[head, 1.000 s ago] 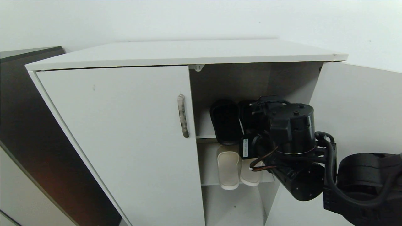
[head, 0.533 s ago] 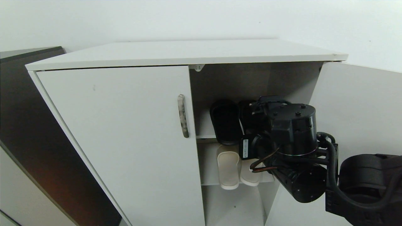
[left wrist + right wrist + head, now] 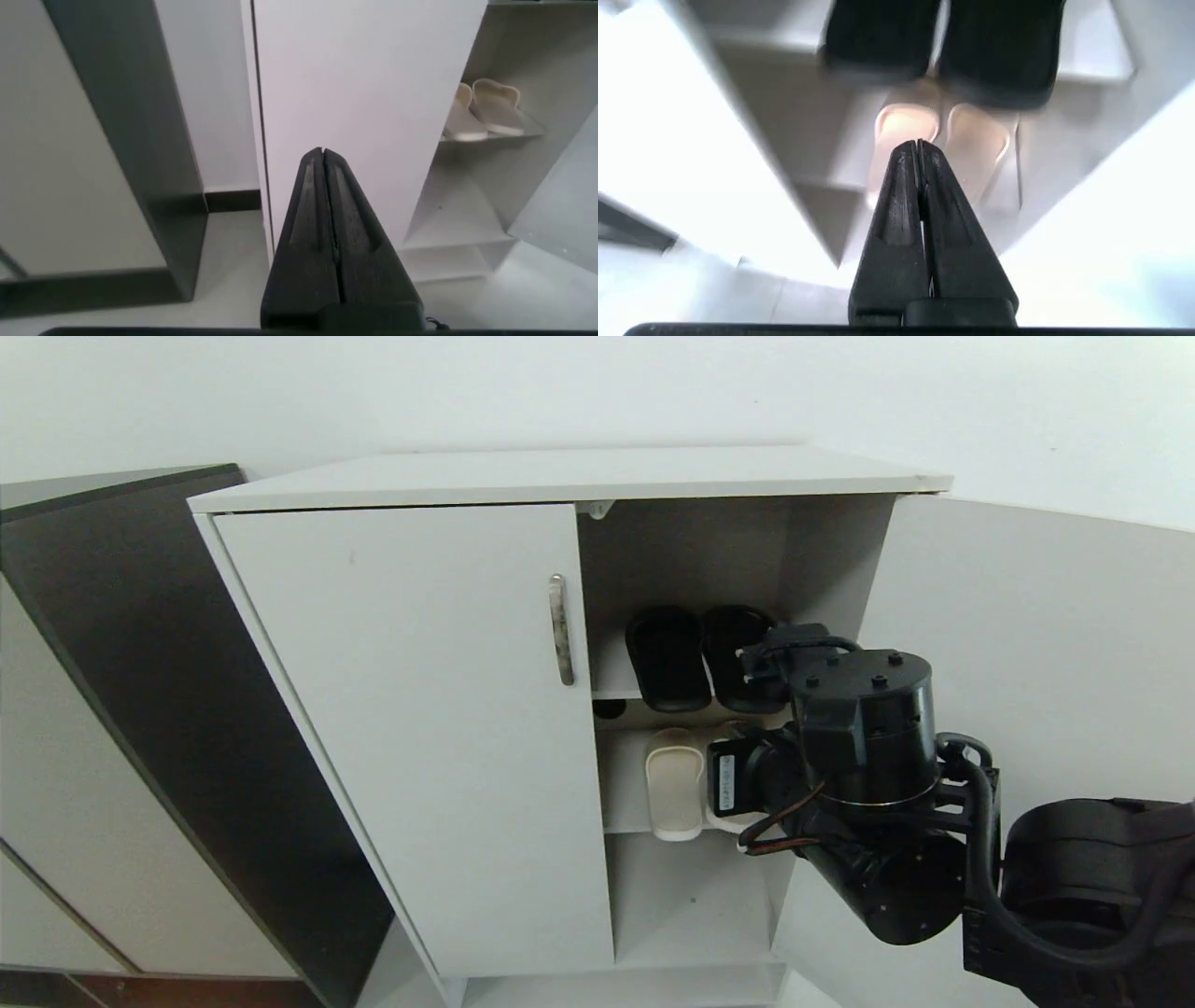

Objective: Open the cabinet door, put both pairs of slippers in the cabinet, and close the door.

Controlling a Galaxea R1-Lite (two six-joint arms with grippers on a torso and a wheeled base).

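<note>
Both closed, empty: R claw [image 3: 920,147] points into cabinet [image 3: 560,476], L claw [image 3: 324,154] faces closed door [image 3: 364,84].

Your only way in is the right half of the cabinet [image 3: 560,476].
The left door [image 3: 420,709] is shut and walls off its side, while the right door [image 3: 1027,644] stands swung out on the right. The black slippers [image 3: 667,658] take the upper shelf and the white slippers [image 3: 674,784] the middle one. The lowest bay [image 3: 691,896] has open floor. Your right arm [image 3: 868,728] hangs across the near right of the opening.
</note>
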